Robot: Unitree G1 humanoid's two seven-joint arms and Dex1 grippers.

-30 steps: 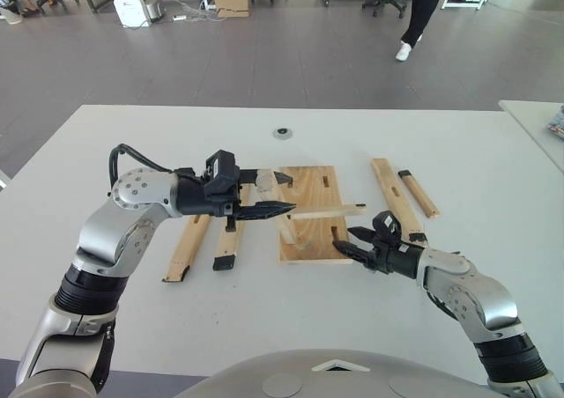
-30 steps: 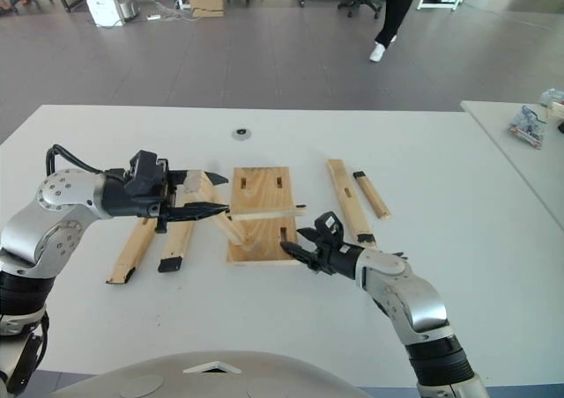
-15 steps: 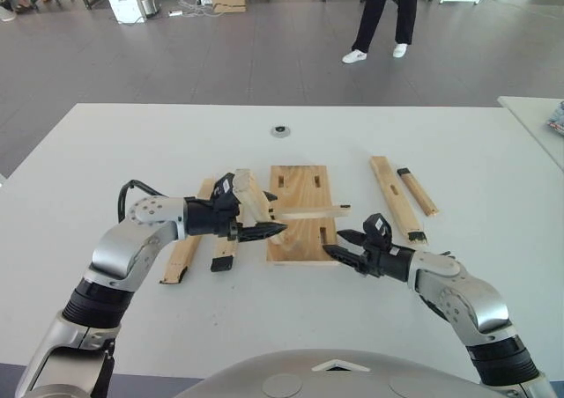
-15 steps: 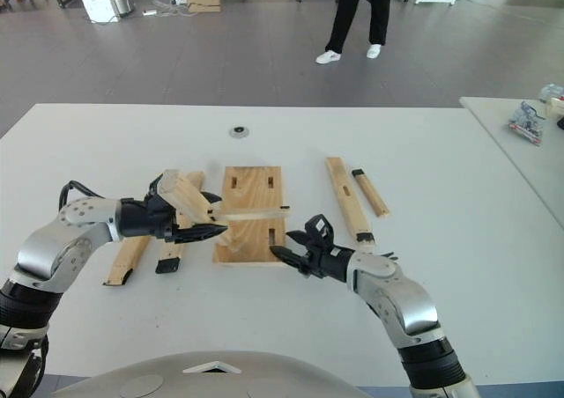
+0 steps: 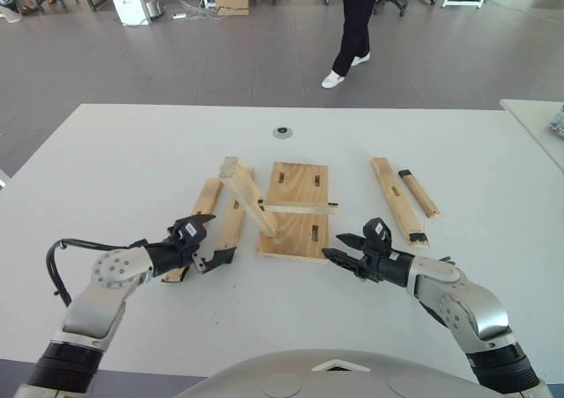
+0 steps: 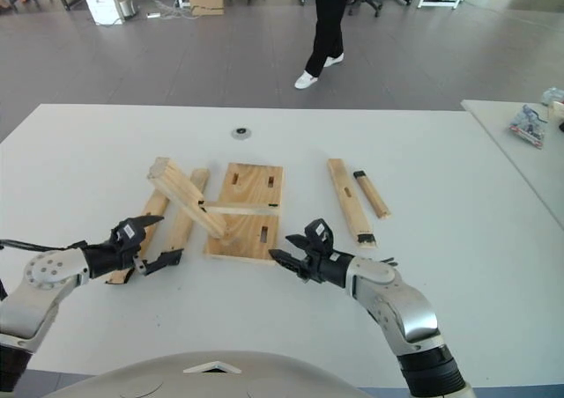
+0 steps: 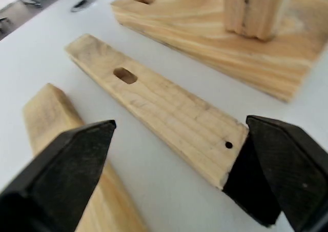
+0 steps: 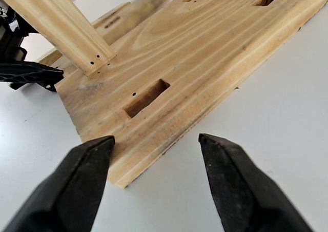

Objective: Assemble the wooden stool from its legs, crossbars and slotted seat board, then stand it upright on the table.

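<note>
The slotted seat board [image 5: 304, 187] lies flat mid-table. A leg [image 5: 249, 199] leans tilted on it, its foot on the board, with a thin crossbar [image 5: 304, 207] running from it across the board. My left gripper [image 5: 210, 244] is open low over the table, left of the board. Its fingers [image 7: 61, 180] stand either side of the near end of a lying leg [image 7: 154, 109]. My right gripper [image 5: 339, 255] is open just off the board's near right corner, with the board's edge [image 8: 154, 139] ahead of its fingers [image 8: 82, 186].
Two legs [image 5: 204, 206] lie side by side left of the board. To the right lie another leg [image 5: 392, 195] and a short crossbar [image 5: 417, 193]. A small round fitting [image 5: 282, 133] sits in the table farther back. The table's near side is bare.
My left gripper has let go of the leg and crossbar, dropped to the table and drawn back leftward. The leg now leans on the board. The right gripper barely moved.
</note>
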